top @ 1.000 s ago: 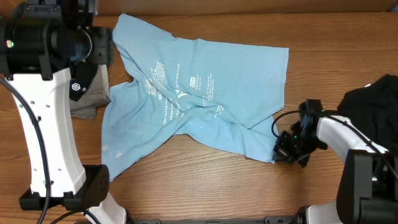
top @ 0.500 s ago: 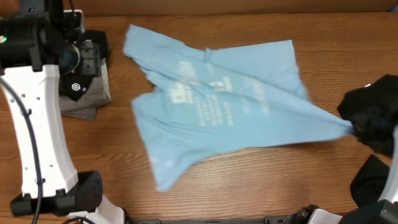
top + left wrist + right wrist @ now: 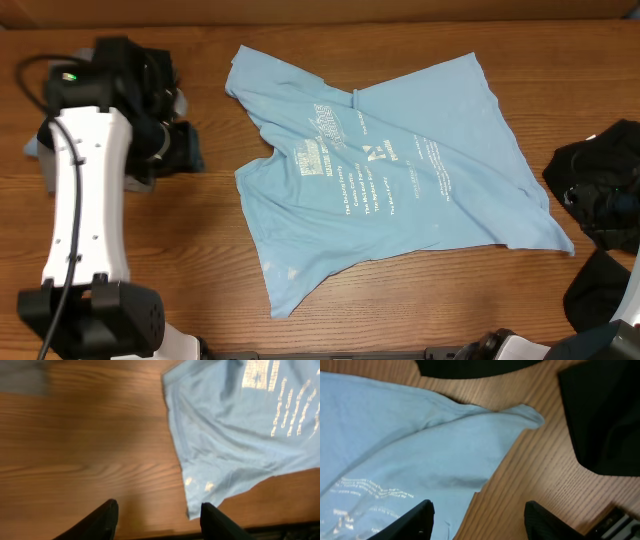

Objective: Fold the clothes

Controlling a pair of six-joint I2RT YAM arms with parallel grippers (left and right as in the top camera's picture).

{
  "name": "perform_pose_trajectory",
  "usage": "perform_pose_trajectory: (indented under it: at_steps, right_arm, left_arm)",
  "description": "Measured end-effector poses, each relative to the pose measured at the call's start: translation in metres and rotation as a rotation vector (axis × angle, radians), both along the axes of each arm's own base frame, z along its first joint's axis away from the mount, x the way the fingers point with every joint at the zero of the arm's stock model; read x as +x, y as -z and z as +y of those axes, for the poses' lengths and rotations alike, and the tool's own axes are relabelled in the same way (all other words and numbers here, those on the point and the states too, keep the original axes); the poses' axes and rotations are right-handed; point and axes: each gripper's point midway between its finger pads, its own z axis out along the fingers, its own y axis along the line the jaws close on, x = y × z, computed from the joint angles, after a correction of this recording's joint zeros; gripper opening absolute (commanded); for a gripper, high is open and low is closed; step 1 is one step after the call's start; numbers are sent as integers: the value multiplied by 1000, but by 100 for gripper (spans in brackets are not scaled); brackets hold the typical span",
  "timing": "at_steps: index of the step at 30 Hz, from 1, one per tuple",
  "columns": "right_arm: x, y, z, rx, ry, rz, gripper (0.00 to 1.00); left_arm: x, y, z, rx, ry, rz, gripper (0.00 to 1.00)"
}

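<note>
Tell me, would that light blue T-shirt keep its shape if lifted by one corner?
Probably not: the T-shirt lies creased and twisted, so it looks floppy and would likely droop. It seems thin and light; a push would probably bunch it up rather than slide it across the table.

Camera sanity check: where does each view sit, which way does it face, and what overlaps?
Overhead: above the table, looking straight down on the blue T-shirt; left arm shows.
Left wrist: on the left arm, looking down past the open left end effector at wood and the T-shirt's lower corner.
Right wrist: looking down past the open right end effector at another T-shirt corner and black clothes.
Shared: all three see the T-shirt.
</note>
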Motion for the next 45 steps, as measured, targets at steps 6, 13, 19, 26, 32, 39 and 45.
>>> perform_pose_trajectory:
  at_steps: [6,13,19,26,32,39,45]
  right_arm:
    - [14,-3,7,38,-47,-73,65]
    - [19,-5,13,67,-79,-100,66]
    - [21,-5,14,69,-89,-110,66]
    - [21,-6,14,72,-93,-113,66]
    - [21,-6,15,74,-93,-114,66]
    - [22,-6,15,74,-94,-115,66]
    - [22,-6,14,71,-93,-117,67]
  left_arm:
    - [-7,78,-48,-60,112,43,59]
    - [-51,150,-89,-70,179,144,61]
    - [-71,180,-98,-57,157,171,66]
    - [-76,193,-95,-45,69,163,23]
    - [-83,196,-93,-40,47,182,4]
    - [-124,175,-34,126,-98,426,4]
    - [-111,140,42,269,-289,400,4]
